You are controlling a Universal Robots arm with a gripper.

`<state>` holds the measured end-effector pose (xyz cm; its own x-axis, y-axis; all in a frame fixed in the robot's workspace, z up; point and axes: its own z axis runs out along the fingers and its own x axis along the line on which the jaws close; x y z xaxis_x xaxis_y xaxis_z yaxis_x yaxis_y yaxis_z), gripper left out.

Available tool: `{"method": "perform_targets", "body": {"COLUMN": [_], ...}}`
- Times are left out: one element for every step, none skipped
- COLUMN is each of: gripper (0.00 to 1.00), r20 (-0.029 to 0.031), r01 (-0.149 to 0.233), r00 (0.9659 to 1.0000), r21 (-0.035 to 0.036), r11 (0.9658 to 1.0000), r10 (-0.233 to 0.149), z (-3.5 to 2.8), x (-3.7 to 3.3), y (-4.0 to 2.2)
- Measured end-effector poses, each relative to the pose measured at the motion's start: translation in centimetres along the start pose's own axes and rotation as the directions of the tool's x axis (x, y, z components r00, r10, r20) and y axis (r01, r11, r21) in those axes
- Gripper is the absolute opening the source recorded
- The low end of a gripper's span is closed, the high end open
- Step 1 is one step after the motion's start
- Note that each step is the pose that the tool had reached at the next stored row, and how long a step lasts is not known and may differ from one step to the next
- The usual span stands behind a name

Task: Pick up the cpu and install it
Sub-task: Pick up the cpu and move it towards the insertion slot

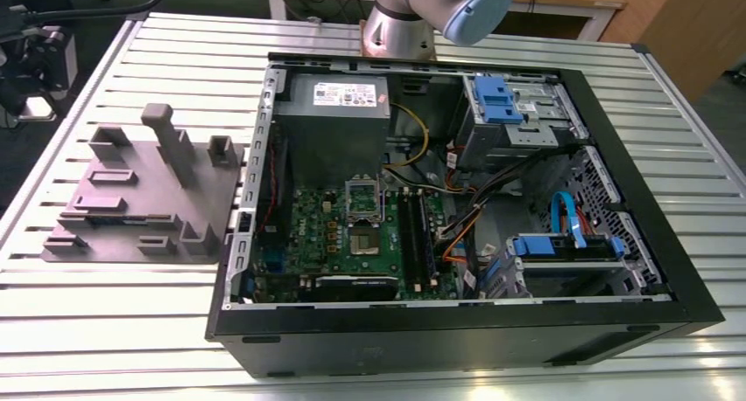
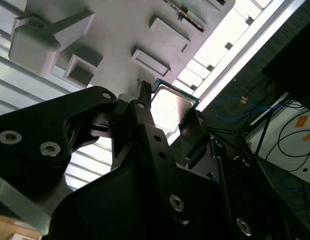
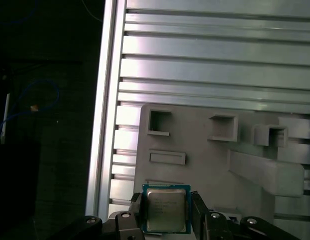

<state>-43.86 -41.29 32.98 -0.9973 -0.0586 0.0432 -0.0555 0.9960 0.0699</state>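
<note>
In both wrist views the cpu (image 3: 165, 209) (image 2: 171, 106), a small square chip with a silvery top and a thin rim, sits between my gripper's (image 3: 166, 216) (image 2: 169, 122) two black fingers (image 3: 137, 212). The fingers press its two opposite sides, so the gripper is shut on it. It hangs over the edge of the grey moulded plate (image 3: 205, 160) (image 2: 120, 30) (image 1: 140, 191), close to the table's rim. The chip no longer touches the plate. The silver-framed socket (image 1: 365, 240) lies on the green motherboard inside the open computer case (image 1: 466, 335).
The grey plate carries raised posts (image 1: 169, 143) and recesses. Beside it, towards the exterior view's right, stands the black case with a labelled grey box (image 1: 338, 100), blue drive brackets (image 1: 495, 100) and cables. The arm's base (image 1: 403, 25) stands behind the case. The slatted metal table (image 1: 140, 331) drops off near the plate.
</note>
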Motion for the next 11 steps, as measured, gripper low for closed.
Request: {"method": "perform_targets", "body": {"gripper": [0.47, 0.47, 0.47, 0.47, 0.47, 0.47, 0.47, 0.47, 0.47, 0.47, 0.47], "r20": [-0.0001, 0.0000, 0.0000, 0.0001, 0.0001, 0.0000, 0.0001, 0.0002, 0.0001, 0.0002, 0.0002], "r01": [0.000, 0.000, 0.000, 0.000, 0.000, 0.000, 0.000, 0.000, 0.000, 0.000, 0.000], "r00": [1.0000, 1.0000, 1.0000, 1.0000, 1.0000, 1.0000, 1.0000, 1.0000, 1.0000, 1.0000, 1.0000], "r21": [0.0001, 0.0000, 0.0000, 0.0001, 0.0002, 0.0003, 0.0004, 0.0005, 0.0007, 0.0008, 0.0011], "r11": [1.0000, 1.0000, 1.0000, 1.0000, 1.0000, 1.0000, 1.0000, 1.0000, 1.0000, 1.0000, 1.0000], "r10": [0.000, 0.000, 0.000, 0.000, 0.000, 0.000, 0.000, 0.000, 0.000, 0.000, 0.000], "z": [-0.05, -0.10, -0.15, -0.21, -0.26, -0.34, -0.40, -0.46, -0.53, -0.58, -0.64], "x": [0.00, 0.00, 0.00, 0.01, 0.01, 0.01, 0.01, 0.02, 0.02, 0.02, 0.02], "y": [0.01, 0.01, 0.01, 0.02, 0.03, 0.04, 0.05, 0.06, 0.07, 0.08, 0.09]}}
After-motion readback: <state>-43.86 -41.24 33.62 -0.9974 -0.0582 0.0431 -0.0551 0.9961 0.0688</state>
